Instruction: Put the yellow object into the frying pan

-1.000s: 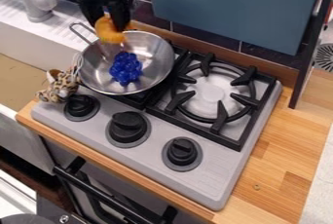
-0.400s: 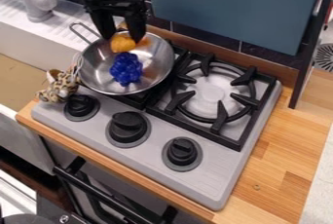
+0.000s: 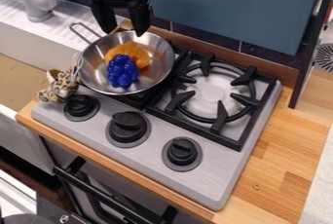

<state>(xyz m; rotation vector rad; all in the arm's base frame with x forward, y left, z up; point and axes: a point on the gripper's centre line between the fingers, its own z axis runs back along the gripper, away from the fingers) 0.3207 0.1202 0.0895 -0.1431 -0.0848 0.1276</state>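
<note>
The pan had received the yellow object.
The stove and the pan on it had kept their places. Over the pan's far edge hung the gripper, its jaws spread and holding nothing; a moment earlier they had been around the yellow object, above the pan. That object, more orange than yellow, now lay inside the pan, free of the grip and partly hidden behind the blue bunch. The bunch had shifted slightly towards the near side, probably nudged by the release. The placing looked complete; all that seemed left was to lift the gripper clear without catching the pan and upsetting what lay in it.
</note>
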